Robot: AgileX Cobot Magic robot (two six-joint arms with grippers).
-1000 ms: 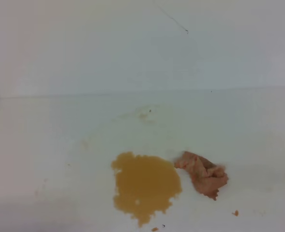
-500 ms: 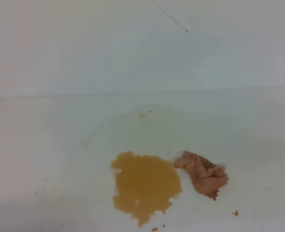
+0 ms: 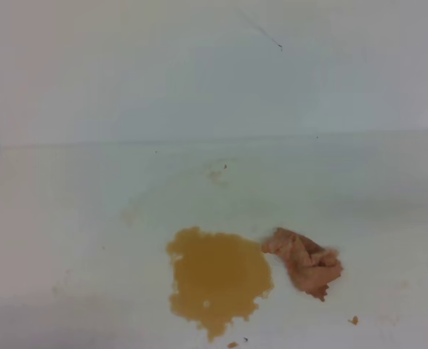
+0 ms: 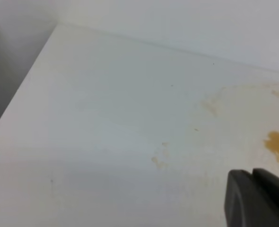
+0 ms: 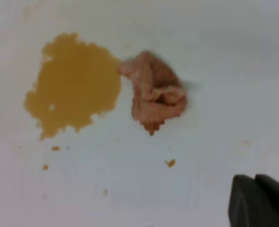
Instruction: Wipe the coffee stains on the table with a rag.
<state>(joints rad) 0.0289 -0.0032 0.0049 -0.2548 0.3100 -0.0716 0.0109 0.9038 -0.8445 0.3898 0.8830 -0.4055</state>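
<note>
Overall light: soft, even and bright, with a washed, low-contrast look in all three views.
Shadows: a faint grey band is seen along the near edge of the wide matte white table (image 3: pixel 68 211) in the exterior high view; a slight shadow is cast just right of the wrinkled pinkish-orange cloth rag (image 5: pixel 156 92).
Glare: none is noticed on the amber translucent coffee puddle (image 3: pixel 217 280).
Focus: the right wrist view is soft throughout; the dark gripper parts at the lower right corners of both wrist views are blurred.
Colour: a pale greenish tint is carried by the exterior view.
</note>
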